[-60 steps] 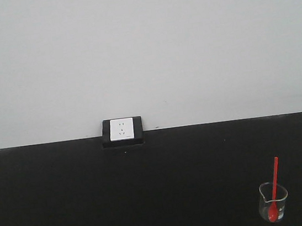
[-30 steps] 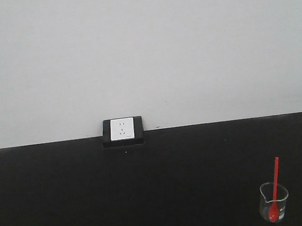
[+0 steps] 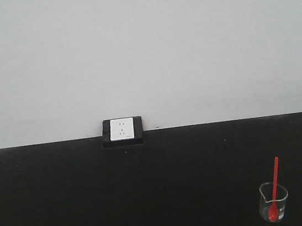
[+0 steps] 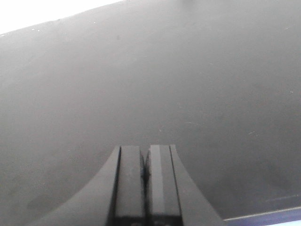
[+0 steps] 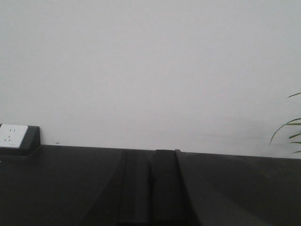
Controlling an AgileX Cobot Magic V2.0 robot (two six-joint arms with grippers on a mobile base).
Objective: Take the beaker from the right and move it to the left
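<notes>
Here the beaker [image 3: 274, 205], red spoon [image 3: 275, 174] leaning inside, stands upright near the bench's [image 3: 151, 202] near right corner. Left end effector [image 4: 146, 172] and right end effector [image 5: 151, 186] are both closed, empty.

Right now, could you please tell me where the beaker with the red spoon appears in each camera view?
Exterior front-facing: the beaker stands at the lower right, on the black table.
Left wrist: not in it.
Right wrist: not in it.
Shared landmark: the white wall socket is left of centre in the front view; the same white wall socket is at the right wrist view's far left edge.
</notes>
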